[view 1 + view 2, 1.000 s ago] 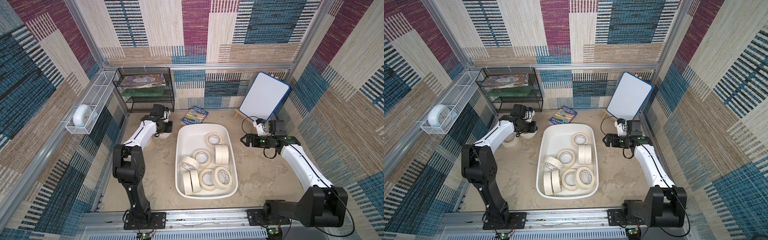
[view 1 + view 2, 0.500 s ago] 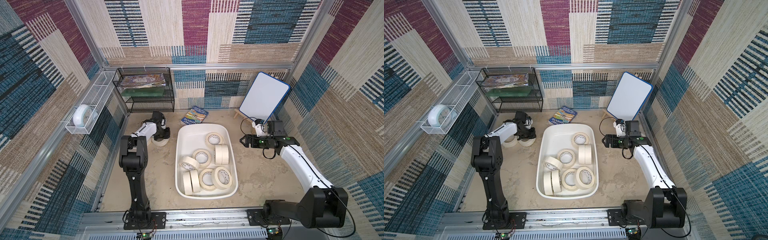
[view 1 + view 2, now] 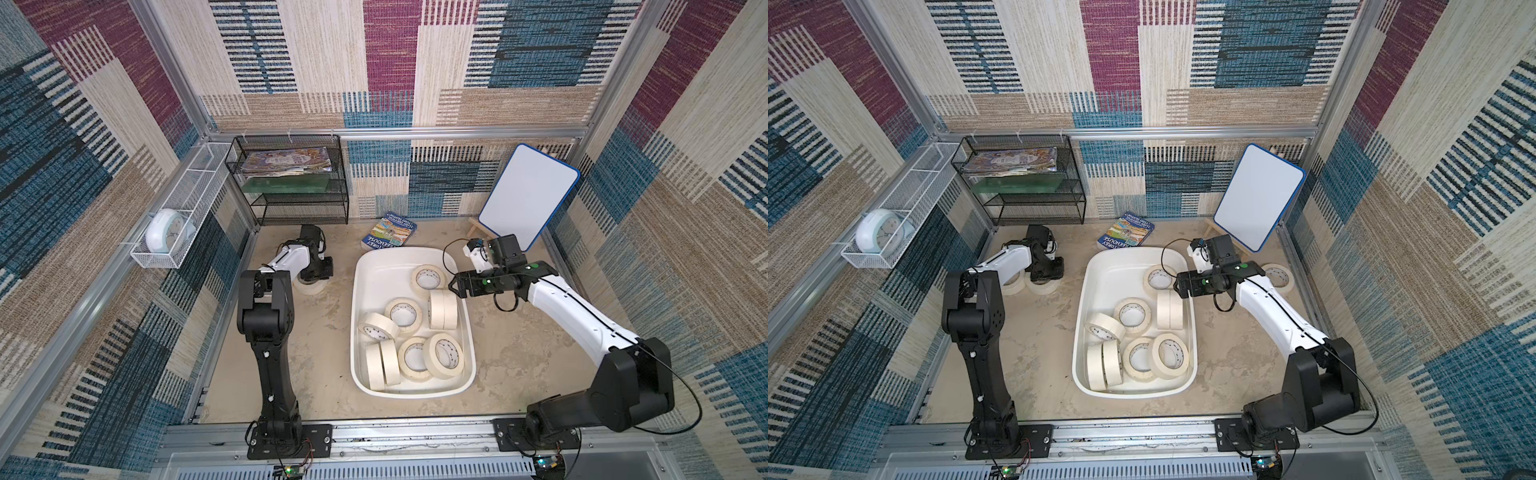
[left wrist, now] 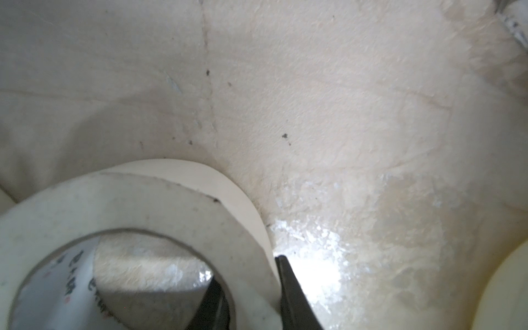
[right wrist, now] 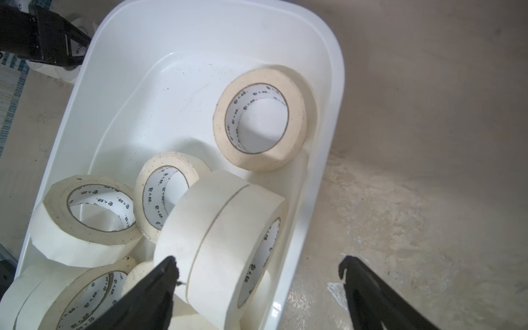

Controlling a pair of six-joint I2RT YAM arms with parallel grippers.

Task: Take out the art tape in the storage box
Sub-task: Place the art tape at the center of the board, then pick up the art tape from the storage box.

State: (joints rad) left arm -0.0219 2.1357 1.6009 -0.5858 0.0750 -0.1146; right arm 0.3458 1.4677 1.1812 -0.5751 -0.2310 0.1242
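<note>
Tape (image 5: 225, 228) in the box (image 5: 331, 85) lies just ahead of the right gripper's (image 5: 258, 263) wide-spread fingers (image 5: 154, 288), while the left gripper (image 4: 247, 271) pinches one roll's (image 4: 143, 200) wall.

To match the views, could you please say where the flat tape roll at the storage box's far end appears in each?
In a top view: flat roll, just right of centre.
In a top view: flat roll, near centre.
Left wrist: not in it.
Right wrist: upper middle.
Shared landmark: the upright pair of rolls.

glossy plastic storage box (image 3: 386, 277), matt paper art tape (image 3: 444, 309), rough tabletop (image 3: 320, 353)
</note>
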